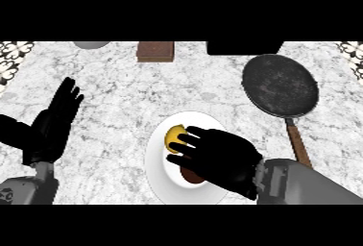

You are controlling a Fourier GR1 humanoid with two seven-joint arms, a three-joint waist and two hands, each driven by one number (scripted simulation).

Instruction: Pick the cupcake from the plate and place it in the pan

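Observation:
A white plate (pixel 159 182) lies at the front middle of the marble counter. On it the cupcake (pixel 174 136) lies tipped over, its yellow top showing at the upper left and a bit of brown base below my hand. My right hand (pixel 216 158) lies over the cupcake with its fingers stretched out, hiding most of it. The dark round pan (pixel 280 85) rests at the back right, its brown handle (pixel 298 144) pointing toward the front. At the left edge my left hand (pixel 53 125) stays open, fingers up.
A brown block (pixel 155 51) stands at the back middle. A black object (pixel 245 47) sits at the back, right of it. A grey rounded thing (pixel 91 44) shows at the back left. Patterned tiles mark both upper corners.

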